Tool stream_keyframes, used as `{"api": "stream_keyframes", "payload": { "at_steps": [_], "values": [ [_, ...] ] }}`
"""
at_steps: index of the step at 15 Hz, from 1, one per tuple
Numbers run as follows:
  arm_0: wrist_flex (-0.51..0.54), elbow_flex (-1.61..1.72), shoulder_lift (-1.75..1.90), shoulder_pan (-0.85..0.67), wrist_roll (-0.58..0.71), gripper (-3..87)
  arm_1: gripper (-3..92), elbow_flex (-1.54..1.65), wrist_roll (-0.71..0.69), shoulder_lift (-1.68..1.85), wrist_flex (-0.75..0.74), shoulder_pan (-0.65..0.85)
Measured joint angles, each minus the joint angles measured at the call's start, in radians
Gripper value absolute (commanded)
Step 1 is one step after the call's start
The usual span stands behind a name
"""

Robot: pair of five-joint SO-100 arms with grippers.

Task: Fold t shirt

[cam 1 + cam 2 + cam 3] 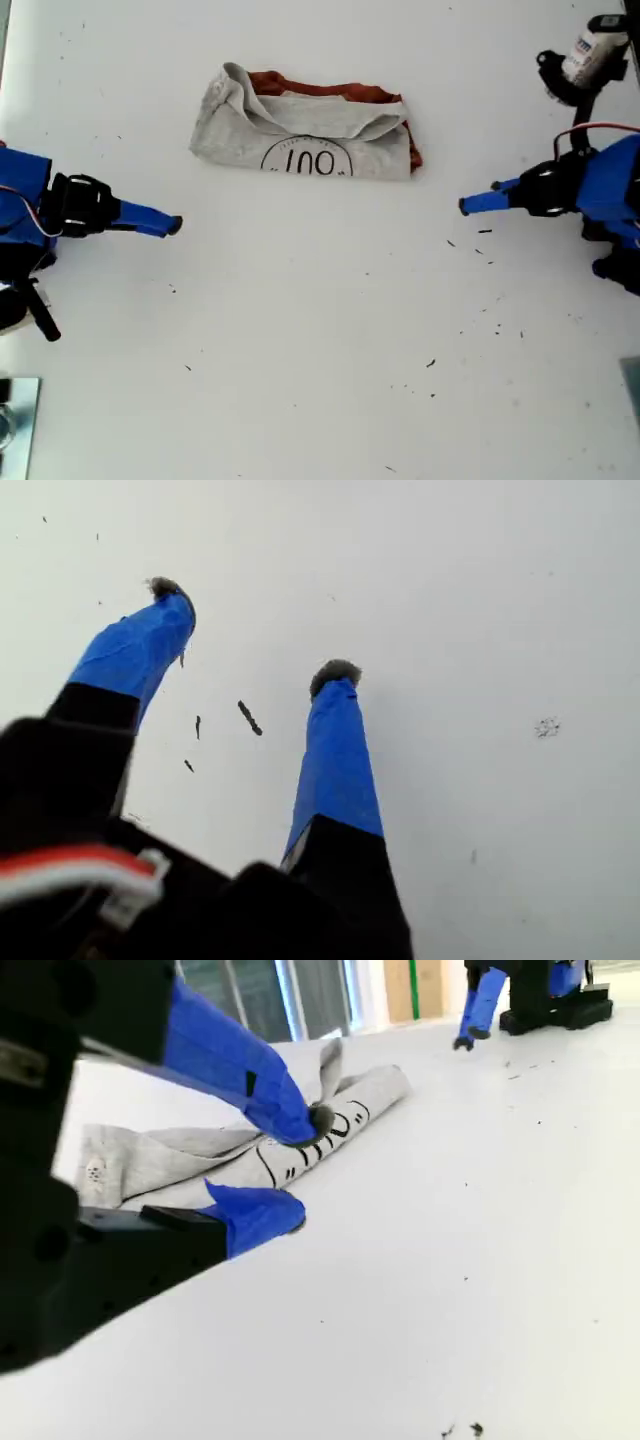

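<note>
Exterior view: the t shirt (305,130) lies bunched in a rough fold on the white table (320,350), grey body uppermost. Rust-orange cloth shows along its far edge and the black "100" print along its near edge. The second gripper (175,226) hovers off the shirt's near corner at the exterior view's left. The first gripper (465,206) sits off its opposite end, apart from the cloth.

First wrist view: the first gripper (250,628) has its blue fingers spread wide over bare table, holding nothing. Dark specks (249,717) lie between them.

Second wrist view: the second gripper (305,1170) is parted and empty, pointing past the t shirt (160,1160), just short of the print.
</note>
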Motion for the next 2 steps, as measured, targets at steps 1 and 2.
{"api": "stream_keyframes", "payload": {
  "at_steps": [1, 2],
  "values": [
    [0.0, 0.0, 0.0, -0.005, 0.0, 9.8, 23.8, 0.0, -0.003, 0.0, 0.0, 0.0],
    [0.0, 0.0, 0.0, 0.0, 0.0, 9.8, 23.7, 0.0, -0.003, 0.0, 0.0, 0.0]
  ]
}}
